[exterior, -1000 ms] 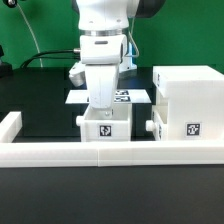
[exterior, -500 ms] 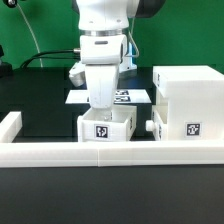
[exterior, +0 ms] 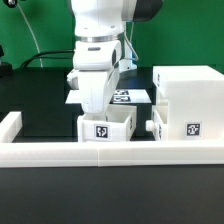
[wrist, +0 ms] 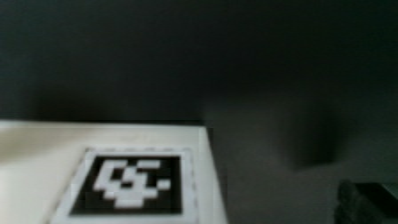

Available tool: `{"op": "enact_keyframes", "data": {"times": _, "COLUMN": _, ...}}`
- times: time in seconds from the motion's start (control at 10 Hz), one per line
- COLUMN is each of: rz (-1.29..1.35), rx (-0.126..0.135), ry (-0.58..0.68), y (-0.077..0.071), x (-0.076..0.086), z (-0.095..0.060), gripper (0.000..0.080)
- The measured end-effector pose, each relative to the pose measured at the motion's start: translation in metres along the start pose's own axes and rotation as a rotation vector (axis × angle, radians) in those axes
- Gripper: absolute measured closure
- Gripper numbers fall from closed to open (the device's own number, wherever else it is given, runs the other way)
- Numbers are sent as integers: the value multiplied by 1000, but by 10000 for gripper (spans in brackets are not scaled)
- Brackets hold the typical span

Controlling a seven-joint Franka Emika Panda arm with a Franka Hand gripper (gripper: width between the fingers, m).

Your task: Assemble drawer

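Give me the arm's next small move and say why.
Probably close the end effector on the small tray's wall. Its fingers are already down at that tray, which sits apart from the case on the exterior view's right. The fingers are open.

A green backdrop [exterior: 15, 30] fills the rear on both sides. Before it lies a black desk [exterior: 40, 115] under even light, edged in front by a low white rail [exterior: 50, 152]. A black cable [exterior: 36, 45] loops at the exterior view's left. The marker board [exterior: 138, 96] lies flat mid-desk. The wrist view is dark and blurred
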State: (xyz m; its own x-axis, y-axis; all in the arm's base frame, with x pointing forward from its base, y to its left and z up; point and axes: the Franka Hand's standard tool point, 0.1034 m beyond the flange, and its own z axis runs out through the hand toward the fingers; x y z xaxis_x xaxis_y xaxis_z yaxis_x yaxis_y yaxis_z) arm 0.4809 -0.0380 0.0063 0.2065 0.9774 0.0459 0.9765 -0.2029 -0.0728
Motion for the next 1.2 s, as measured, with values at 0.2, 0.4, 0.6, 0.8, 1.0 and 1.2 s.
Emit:
{"op": "enact_keyframes", "data": {"times": 0.2, "rz": 0, "rx": 2, "ry": 0, "y": 0, "x": -2, "z": 1, "gripper": 150}}
{"op": "enact_keyframes", "data": {"times": 0.4, "rz": 2, "rx": 2, "ry": 0, "y": 0, "x": -2, "z": 1, "gripper": 150}}
{"op": "enact_keyframes", "data": {"times": 0.6, "rz": 5, "rx": 2, "ry": 0, "y": 0, "x": -2, "z": 1, "gripper": 404}}
{"op": "enact_keyframes", "data": {"times": 0.8, "rz": 5, "rx": 2, "ry": 0, "y": 0, "x": -2, "z": 1, "gripper": 605}}
{"op": "enact_keyframes", "data": {"times": 1.0, "rz": 6, "rx": -11, "ry": 2, "y": 3, "x": -2, "z": -1, "gripper": 722}}
{"op": "enact_keyframes", "data": {"times": 1.2, "rz": 6, "rx": -14, "ry": 2, "y": 3, "x": -2, "z": -2, "gripper": 721}}
